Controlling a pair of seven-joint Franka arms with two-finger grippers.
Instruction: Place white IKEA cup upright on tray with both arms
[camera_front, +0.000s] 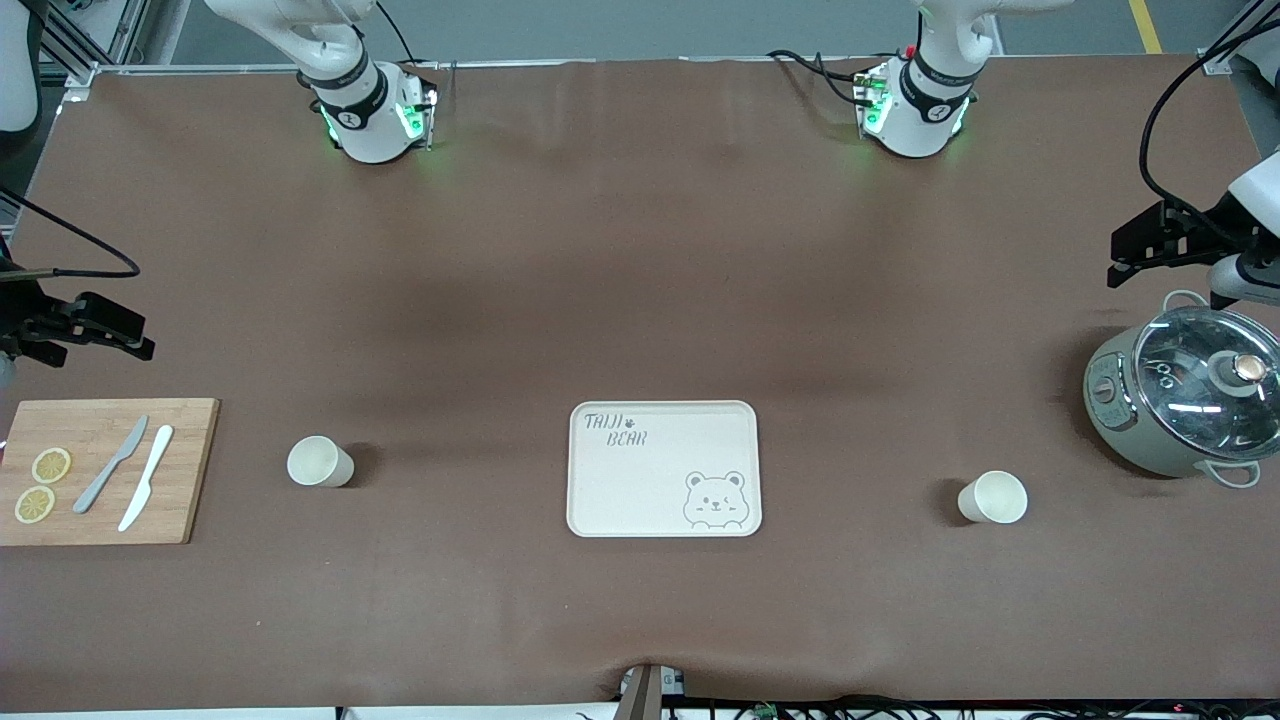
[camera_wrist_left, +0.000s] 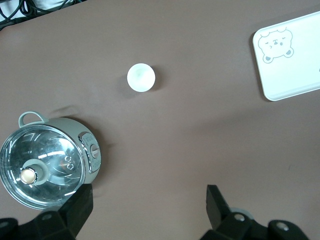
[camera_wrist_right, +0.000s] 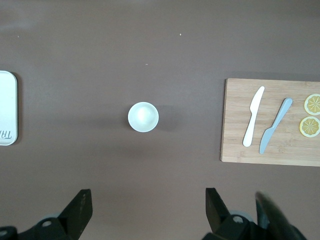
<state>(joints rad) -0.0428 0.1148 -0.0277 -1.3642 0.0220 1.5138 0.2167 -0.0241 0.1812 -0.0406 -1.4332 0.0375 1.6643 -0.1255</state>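
From the front view, two white cups are standing upright on the counter, one cup (camera_front: 320, 462) toward the right arm's end beside the wooden cutting board (camera_front: 105, 470), the other cup (camera_front: 993, 497) toward the left arm's end near the grey cooker (camera_front: 1185, 403). The tray (camera_front: 664, 468) is lying between them, bare. The right gripper (camera_front: 95, 330) is hanging over the counter edge above the board's end, the left gripper (camera_front: 1150, 245) is hovering over the counter by the cooker; both jaws are standing wide and holding nothing. The risk I'm seeing: a narrow, light cup is likely tipping or skating away if a finger clips its rim on the way down.

In the left wrist view, the left gripper (camera_wrist_left: 147, 207) is showing spread fingers with the cup (camera_wrist_left: 141, 77) well apart from them. The cooker (camera_wrist_left: 47, 162) is sitting close to that path, so a swinging elbow could be knocking its glass lid. The tray (camera_wrist_left: 290, 57) is being cut off at the frame edge.

In the right wrist view, the right gripper (camera_wrist_right: 145, 210) is gaping wide, the cup (camera_wrist_right: 143, 116) lined up ahead of it. The board (camera_wrist_right: 272, 122) with two knives (camera_wrist_right: 265, 124) and lemon slices (camera_wrist_right: 312, 115) is partly cropped, and the tray (camera_wrist_right: 7, 107) is showing only a sliver.
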